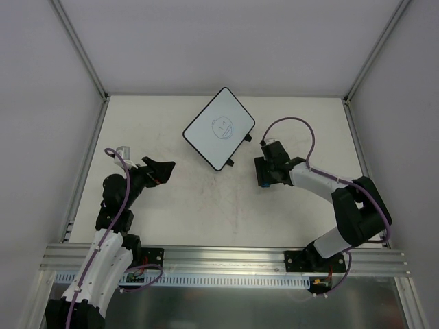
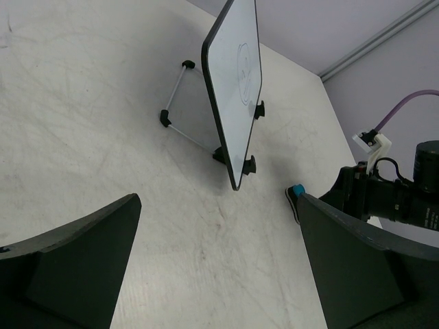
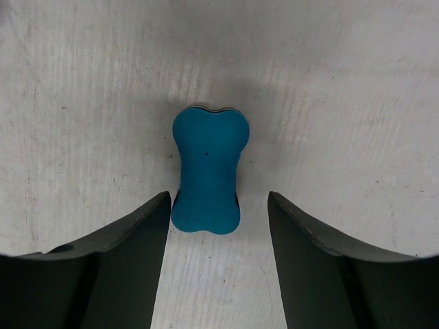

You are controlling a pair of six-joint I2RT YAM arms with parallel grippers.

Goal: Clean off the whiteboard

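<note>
Nothing reads as text; the whiteboard (image 1: 219, 128) bears only a scribble.

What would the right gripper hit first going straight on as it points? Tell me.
Most likely the blue eraser, which lies on the table between the open fingers of the right gripper; depth is unclear, so they might touch the table first.

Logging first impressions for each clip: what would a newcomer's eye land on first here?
The whiteboard, propped tilted on a thin stand near the table's far middle, carries a round doodle not yet wiped. To its right, the right claw hangs open over a blue bone-shaped eraser lying on the table. The left claw is open too, empty, at the left.
</note>
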